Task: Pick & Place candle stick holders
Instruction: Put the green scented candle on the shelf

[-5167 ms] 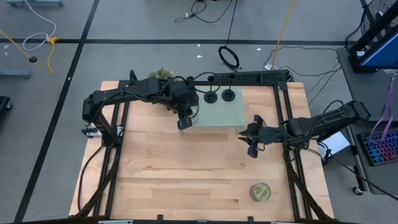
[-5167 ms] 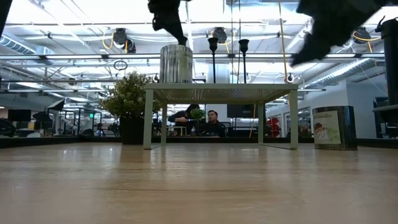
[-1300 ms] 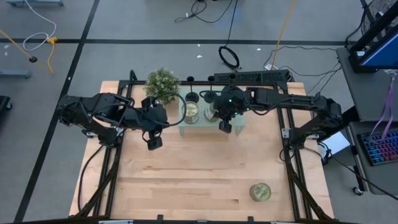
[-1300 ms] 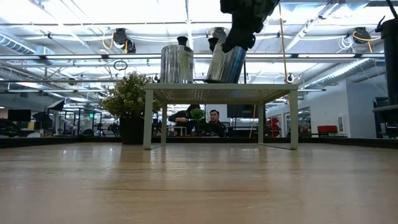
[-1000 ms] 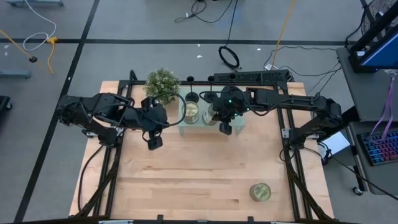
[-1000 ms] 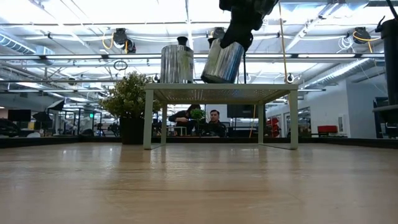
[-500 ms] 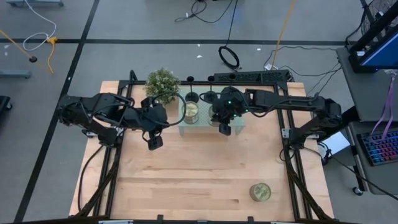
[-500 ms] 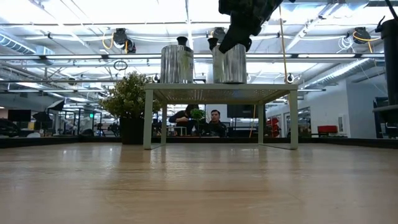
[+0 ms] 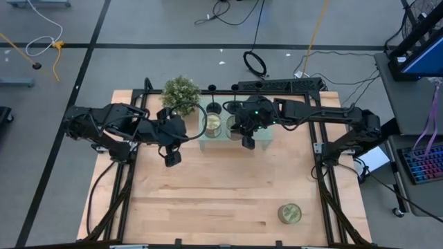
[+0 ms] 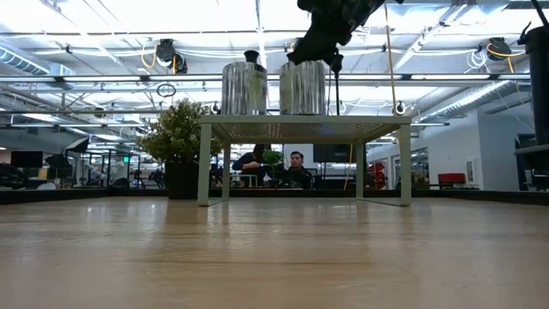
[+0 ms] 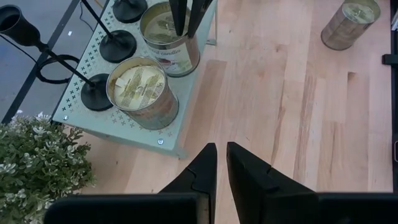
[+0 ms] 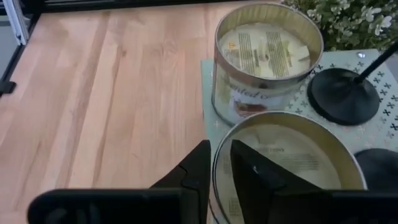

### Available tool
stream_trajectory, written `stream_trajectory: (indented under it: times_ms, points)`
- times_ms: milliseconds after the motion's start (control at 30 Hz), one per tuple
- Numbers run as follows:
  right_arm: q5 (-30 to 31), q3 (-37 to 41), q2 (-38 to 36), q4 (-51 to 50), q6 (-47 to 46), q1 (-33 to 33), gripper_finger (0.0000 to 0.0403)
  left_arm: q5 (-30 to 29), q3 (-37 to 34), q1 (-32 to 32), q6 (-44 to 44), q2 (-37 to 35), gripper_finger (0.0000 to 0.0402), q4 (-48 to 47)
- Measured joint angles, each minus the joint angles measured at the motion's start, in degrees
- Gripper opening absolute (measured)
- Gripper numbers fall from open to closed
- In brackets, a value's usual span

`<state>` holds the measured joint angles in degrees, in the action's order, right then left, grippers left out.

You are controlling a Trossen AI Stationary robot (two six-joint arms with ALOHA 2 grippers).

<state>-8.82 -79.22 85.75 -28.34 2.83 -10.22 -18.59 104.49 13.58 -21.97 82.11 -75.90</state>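
Three matte-black candle stick holders [image 11: 117, 46] stand by their round bases along the far side of a pale perforated shelf [image 11: 118, 127]. All three show in the high view [image 9: 214, 108], and two bases show in the right wrist view [image 12: 342, 94]. Two gold-green jars stand side by side on the shelf in front of them. My right gripper [image 12: 219, 148] is above the shelf, shut on the right-hand jar [image 10: 303, 87]. The left-hand jar [image 10: 244, 87] stands free. My left gripper [image 9: 171, 158] hangs shut and empty over the table, left of the shelf. My right gripper has the right-hand jar by its rim [image 12: 216, 163] on the near side. One finger [image 12: 258, 177] is inside the jar and the other outside. The fingers come from above, pointing down. The jar stands upright with its bottom on the shelf top.
A third gold-green jar [image 9: 289, 213] stands near the table's front right corner. A potted plant [image 9: 181, 93] stands at the shelf's far left. Bare wood lies in front of the shelf. People sit in the room behind the table [image 10: 292, 170].
My right gripper has brought the jar from tilted and lifted to upright on the shelf top. It has then moved the jar toward the table's left, close beside the other jar. My left arm has moved up and to the left.
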Motion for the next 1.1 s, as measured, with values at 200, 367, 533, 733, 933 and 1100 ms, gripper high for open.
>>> stream_trajectory:
  times_ms: [200, 367, 533, 733, 933, 1100]
  points:
    - [0.0, 0.0, -0.91, -1.35, -0.37, 0.0, 0.0059, 0.0, 0.0, 0.0, 0.01, 0.0, 0.0044, -0.15]
    - [0.0, -0.04, -3.46, -2.8, 0.94, 0.05, 0.0059, 0.02, 0.0, 0.04, 0.03, 0.0, 0.0044, -0.26]
    - [-0.22, -0.11, -7.29, -5.0, 1.03, 2.46, 0.0059, 0.01, 0.0, 0.34, 0.05, 0.02, 0.0044, -0.36]
    - [-0.39, -0.11, -10.24, -14.3, -2.13, 11.07, 0.0059, 0.02, 0.0, 1.63, 0.05, 0.02, 0.0044, -0.48]
    - [-0.36, 3.95, -10.25, -16.95, -8.9, 22.78, 0.006, -0.02, -0.01, 2.64, -0.77, 0.02, 0.0044, -0.46]
    - [-0.24, 8.8, -10.29, -16.04, -18.46, 30.84, 0.006, -1.03, 0.0, 3.06, -1.06, 0.02, 0.0044, -0.44]
